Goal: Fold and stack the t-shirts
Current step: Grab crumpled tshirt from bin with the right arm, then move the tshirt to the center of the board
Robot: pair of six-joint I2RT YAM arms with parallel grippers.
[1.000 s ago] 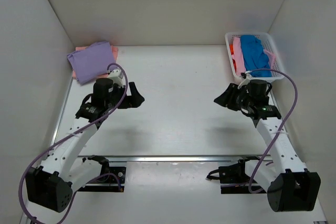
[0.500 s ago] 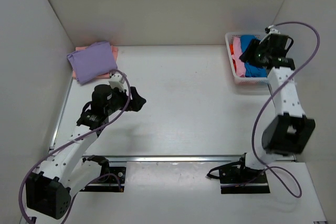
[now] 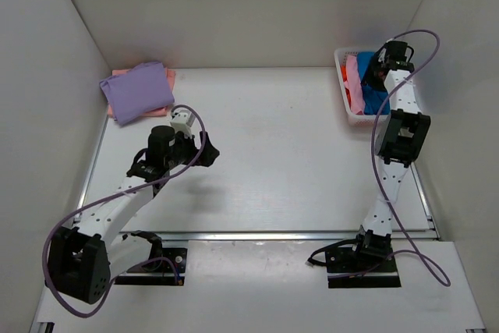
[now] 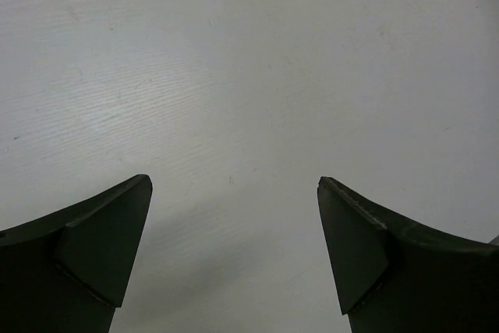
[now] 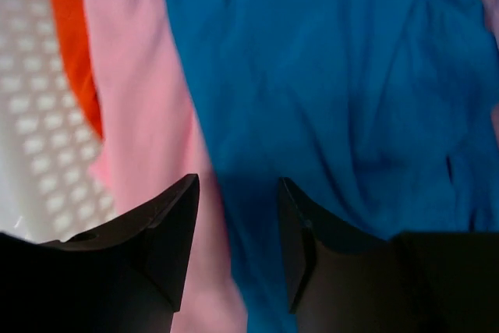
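Shirts lie crumpled in the white mesh basket (image 3: 341, 55) at the upper right of the top view: the blue shirt (image 5: 327, 76), the light pink shirt (image 5: 140, 83) to its left, and the orange shirt (image 5: 74, 44) further left. The right gripper (image 5: 238, 185) hangs close over the blue-pink border, jaws parted, holding nothing. At upper left, the lavender shirt (image 3: 136, 91) lies folded on the salmon shirt (image 3: 171, 76). The left gripper (image 4: 234, 182) is spread wide over the bare table (image 4: 249, 52).

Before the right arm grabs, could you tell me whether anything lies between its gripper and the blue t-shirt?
Nothing visible does: the right gripper hangs open directly over the blue t-shirt in the basket, with the pink shirt just beside it.
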